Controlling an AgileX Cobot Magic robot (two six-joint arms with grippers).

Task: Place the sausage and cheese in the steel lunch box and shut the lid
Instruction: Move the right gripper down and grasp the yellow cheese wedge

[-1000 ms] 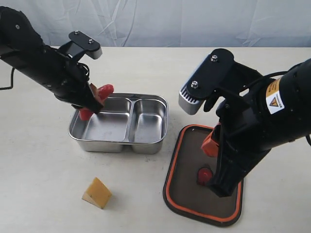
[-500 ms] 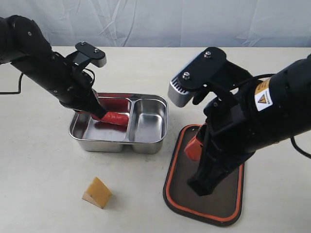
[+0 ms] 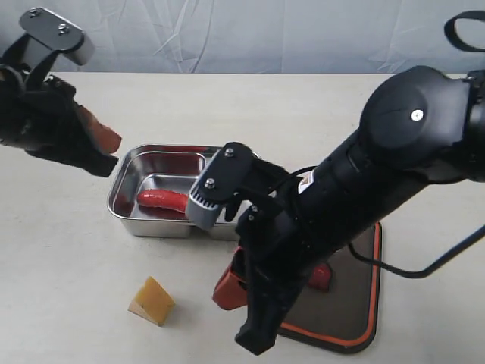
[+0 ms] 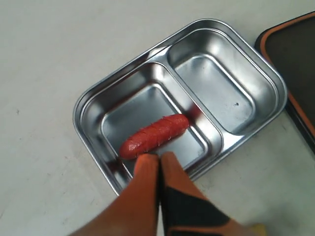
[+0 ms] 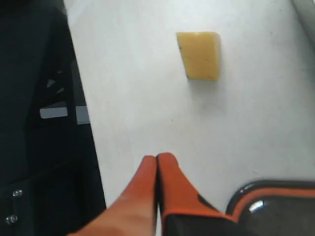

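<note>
I've let the sausage [image 4: 154, 136] go. A second ago it hung in my left gripper [image 4: 158, 156] above the box [image 4: 86, 105]; now it lies loose in the larger compartment. That gripper has pulled up and away, its fingers pressed together on nothing. My right gripper [image 3: 223, 292] has swung off the lid [image 3: 356, 322] toward the cheese [image 3: 151, 301].

Tabletop [image 3: 61, 280]: pale cream, matte, flat; a few faint specks in wrist views. Backdrop [image 3: 227, 30]: light grey-blue sheet, heavily creased, runs along tabletop's far edge, full width of ext. view.
</note>
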